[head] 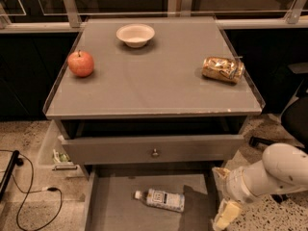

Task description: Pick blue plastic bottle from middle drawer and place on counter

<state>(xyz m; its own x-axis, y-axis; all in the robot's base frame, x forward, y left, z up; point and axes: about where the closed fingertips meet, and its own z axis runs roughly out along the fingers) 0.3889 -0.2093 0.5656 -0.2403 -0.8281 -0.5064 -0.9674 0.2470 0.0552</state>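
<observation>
The blue plastic bottle (161,199) lies on its side on the floor of the open middle drawer (113,203), white cap pointing left. The grey counter (154,83) is above it. My gripper (225,215) hangs at the end of the white arm (269,174) at the lower right. It is just outside the drawer's right wall, to the right of the bottle and apart from it. It holds nothing that I can see.
On the counter stand a red apple (81,63) at the left, a white bowl (135,34) at the back and a shiny golden-brown packet (223,69) at the right. A closed drawer front with a knob (155,152) overhangs the open drawer. Cables (29,196) lie on the floor at the left.
</observation>
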